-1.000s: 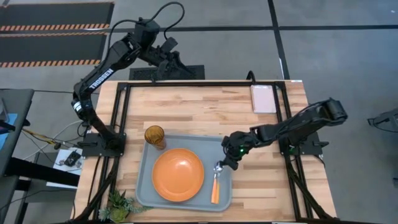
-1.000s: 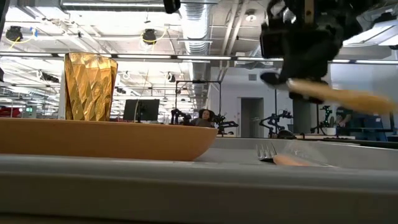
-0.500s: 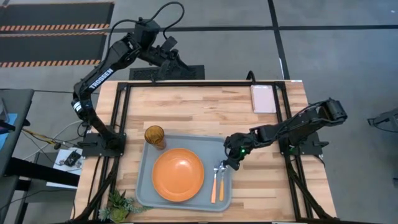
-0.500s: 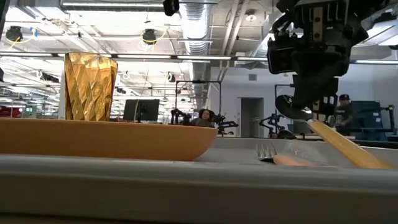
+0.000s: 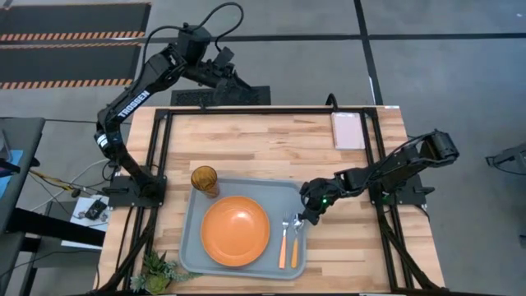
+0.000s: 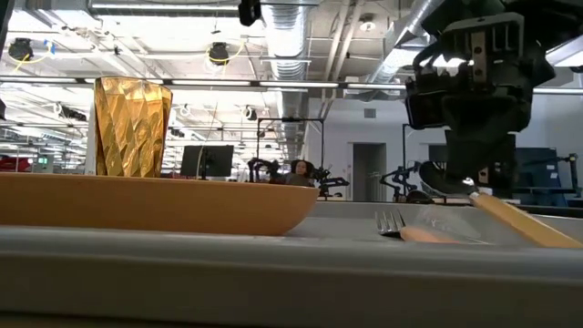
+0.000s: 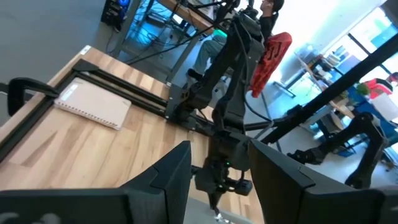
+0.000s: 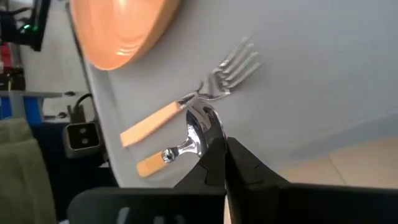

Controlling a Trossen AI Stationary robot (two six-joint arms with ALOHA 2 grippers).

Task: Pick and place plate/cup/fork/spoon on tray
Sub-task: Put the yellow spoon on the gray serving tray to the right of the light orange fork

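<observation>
The grey-blue tray [image 5: 191, 247] lies at the table's near middle. The orange plate [image 5: 235, 231] rests flat on it. The amber cup [image 5: 205, 179] stands upright at the tray's far left corner. The fork [image 5: 283, 247] lies flat on the tray to the right of the plate, tines toward the far edge. The spoon [image 5: 294, 247] lies just to the right of it. My right gripper [image 5: 304, 219] is shut on the spoon at its far end. My left gripper [image 5: 234, 82] is open and empty, raised beyond the table's far edge. My right gripper holds the spoon by its metal bowl end [image 8: 196, 124], pinched at the tips of its two fingers. The fingers slant down from the table's right side. The bowl end [image 6: 442, 175] is held up, and the orange handle [image 6: 515, 221] slopes down to the tray.
A small pinkish-white pad [image 5: 348, 130] lies at the table's far right. A small green plant [image 5: 160, 270] stands at the near left corner. Black frame rails run along the table's left, right and far sides. Bare wood lies between the tray and the far rail.
My right gripper has gone down and a little toward the table's right edge, still shut on the spoon. The spoon, held almost level above the fork before, has tipped handle-down. Its handle now rests on the tray just right of the fork.
</observation>
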